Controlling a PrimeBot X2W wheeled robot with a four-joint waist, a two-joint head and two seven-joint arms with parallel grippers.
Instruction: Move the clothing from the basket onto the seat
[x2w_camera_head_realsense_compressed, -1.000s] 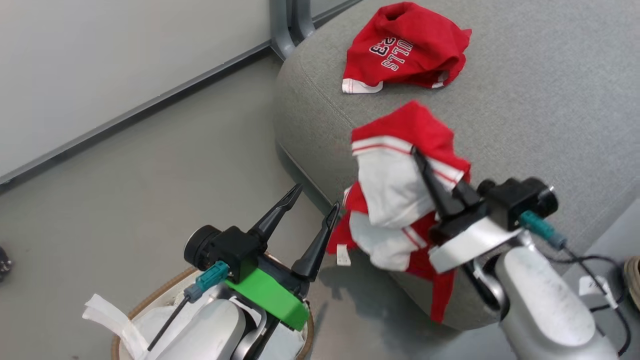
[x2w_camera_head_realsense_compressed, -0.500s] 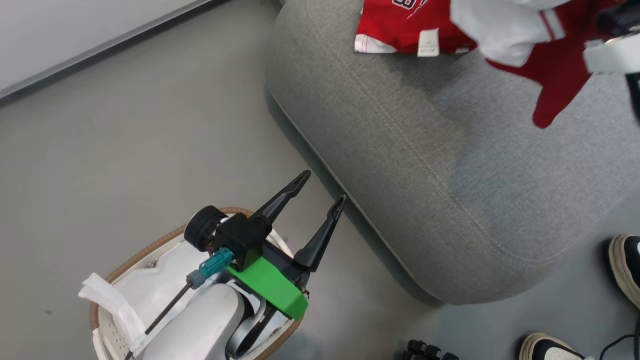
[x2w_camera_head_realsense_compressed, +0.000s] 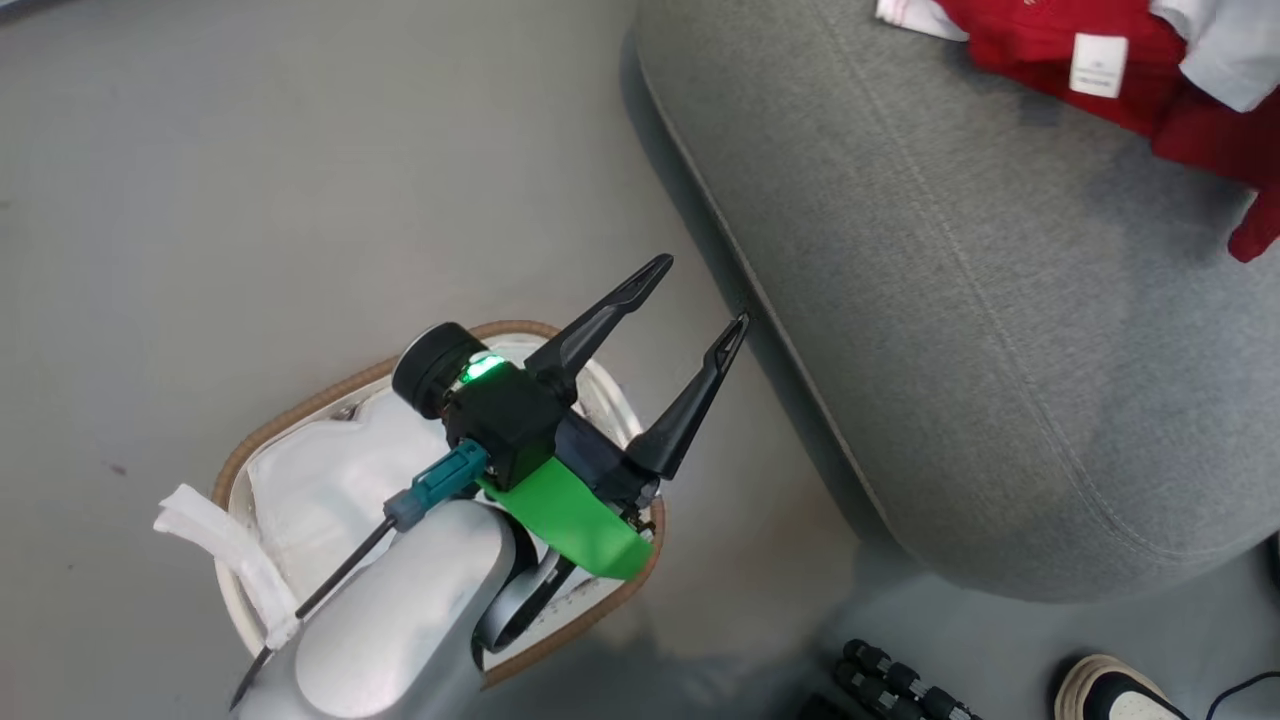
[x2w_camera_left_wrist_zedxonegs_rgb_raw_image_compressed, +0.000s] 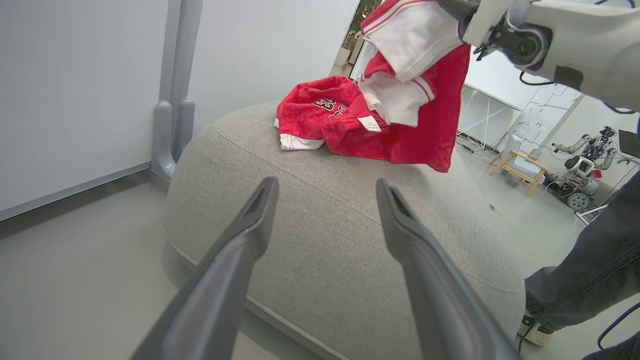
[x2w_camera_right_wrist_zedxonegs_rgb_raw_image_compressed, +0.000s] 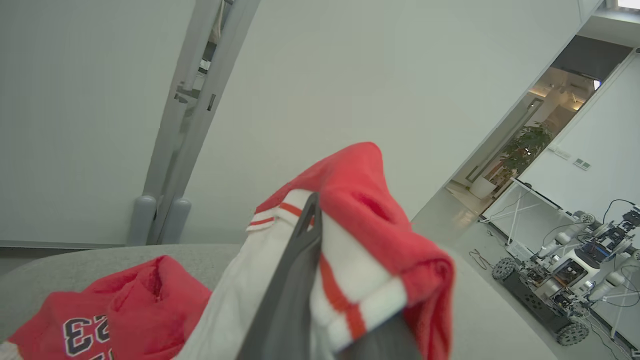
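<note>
Big grey seat (x2w_camera_head_realsense_compressed: 1000, 300) fills most of what we see, with one red jersey (x2w_camera_left_wrist_zedxonegs_rgb_raw_image_compressed: 312, 112) lying at its far end. The basket (x2w_camera_head_realsense_compressed: 290, 412) sits on the floor just beside it, white liner (x2w_camera_head_realsense_compressed: 330, 480) showing. Our right gripper (x2w_camera_right_wrist_zedxonegs_rgb_raw_image_compressed: 310, 220) is clamped on a red-and-white garment (x2w_camera_left_wrist_zedxonegs_rgb_raw_image_compressed: 415, 55) dangling over that jersey. Our left gripper (x2w_camera_head_realsense_compressed: 703, 291) hangs spread wide above the basket. A person's leg (x2w_camera_left_wrist_zedxonegs_rgb_raw_image_compressed: 595, 265) and shoe (x2w_camera_head_realsense_compressed: 1105, 690) stand near the seat's corner.
</note>
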